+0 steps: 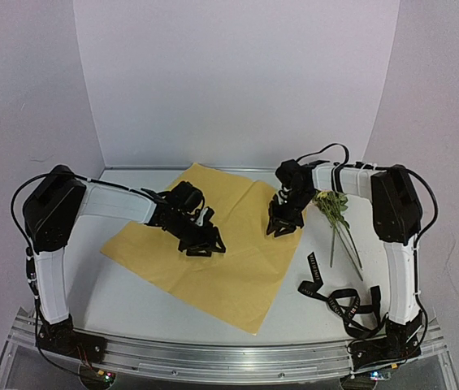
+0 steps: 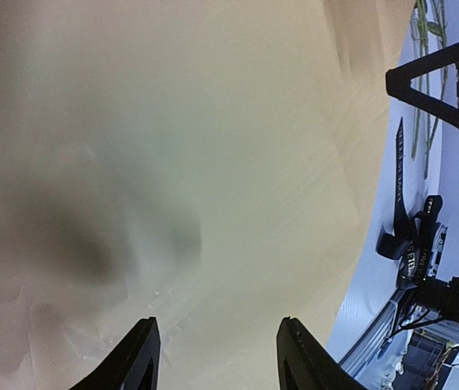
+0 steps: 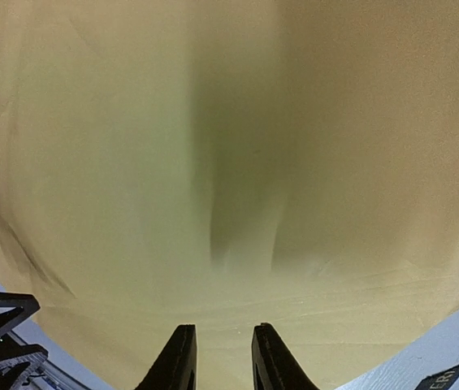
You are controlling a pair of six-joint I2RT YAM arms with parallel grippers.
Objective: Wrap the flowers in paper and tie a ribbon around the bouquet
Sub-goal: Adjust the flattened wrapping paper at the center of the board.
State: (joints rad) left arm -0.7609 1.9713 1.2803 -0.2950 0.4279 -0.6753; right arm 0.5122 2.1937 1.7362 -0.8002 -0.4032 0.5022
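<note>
The job looks near its start. The paper (image 1: pixel 213 268) lies flat on the desk (image 1: pixel 132 296), yellow side up. The flowers (image 1: pixel 332 205) lie on the desk near its right edge, not on it yet. The ribbon (image 1: pixel 339 299) lies loose by the right arm's base, tied around nothing. The left fingers (image 1: pixel 205 244) are low over the middle of the paper, apart, with nothing between them. The right fingers (image 1: pixel 282 227) are low over its right part, also apart, and they do not pinch it. Wrapping and tying are all left to do.
</note>
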